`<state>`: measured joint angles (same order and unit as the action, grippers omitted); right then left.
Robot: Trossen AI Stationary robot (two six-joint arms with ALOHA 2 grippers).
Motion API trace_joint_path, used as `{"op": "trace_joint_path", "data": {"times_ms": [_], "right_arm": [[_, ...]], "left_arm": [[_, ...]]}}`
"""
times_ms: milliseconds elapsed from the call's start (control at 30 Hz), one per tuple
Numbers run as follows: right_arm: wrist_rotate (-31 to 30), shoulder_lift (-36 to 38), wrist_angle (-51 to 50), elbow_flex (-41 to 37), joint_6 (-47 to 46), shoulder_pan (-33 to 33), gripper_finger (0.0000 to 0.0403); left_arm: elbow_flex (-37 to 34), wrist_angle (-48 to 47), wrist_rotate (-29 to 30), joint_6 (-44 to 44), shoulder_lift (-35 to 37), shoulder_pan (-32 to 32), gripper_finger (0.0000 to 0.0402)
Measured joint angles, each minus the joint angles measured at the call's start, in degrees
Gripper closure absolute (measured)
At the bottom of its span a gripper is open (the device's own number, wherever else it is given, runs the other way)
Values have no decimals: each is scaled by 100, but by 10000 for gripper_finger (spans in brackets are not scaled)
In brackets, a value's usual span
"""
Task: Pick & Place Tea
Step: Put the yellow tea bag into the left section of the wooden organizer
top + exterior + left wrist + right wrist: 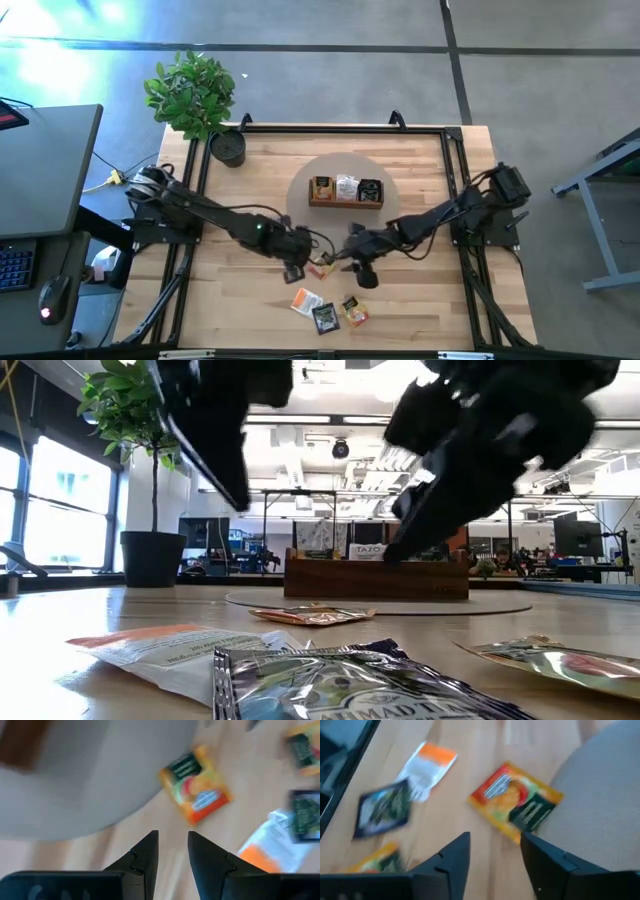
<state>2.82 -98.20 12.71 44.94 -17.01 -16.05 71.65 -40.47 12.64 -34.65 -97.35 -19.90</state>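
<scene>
Tea packet [321, 266] flat beside mat [345, 160] edge, both grippers' fingers apart, empty.

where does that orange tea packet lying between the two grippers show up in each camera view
High view: orange packet lies at table centre between both grippers.
Low view: flat mid-picture, before the wooden tray.
Left wrist view: ahead of the fingers, upper middle.
Right wrist view: centre right, beyond the fingers.
Shared landmark: the round grey mat's edge, right beside the packet.
</scene>
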Motion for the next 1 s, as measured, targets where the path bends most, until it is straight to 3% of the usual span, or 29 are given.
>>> {"op": "trace_joint_path", "data": {"times_ms": [200,333,400,567,833,1000], "right_arm": [[-10,-455,481,6,-712,309,189],[-6,-587,686,18,-1816,510,187],[36,-605,553,9,-1908,626,191],[562,-786,697,12,-2296,825,204],[568,-933,887,32,-2394,793,219],[726,-946,1003,25,-2367,789,228]], "left_arm": [[-1186,1835,-464,177,96,1,299],[-1785,3067,-652,524,85,0,299],[-1956,3482,-758,676,87,2,299],[-2037,3708,-808,629,19,-2,298],[-2028,4445,-984,1467,-678,1,298],[-1966,4885,-775,1495,-991,2,298]]}}
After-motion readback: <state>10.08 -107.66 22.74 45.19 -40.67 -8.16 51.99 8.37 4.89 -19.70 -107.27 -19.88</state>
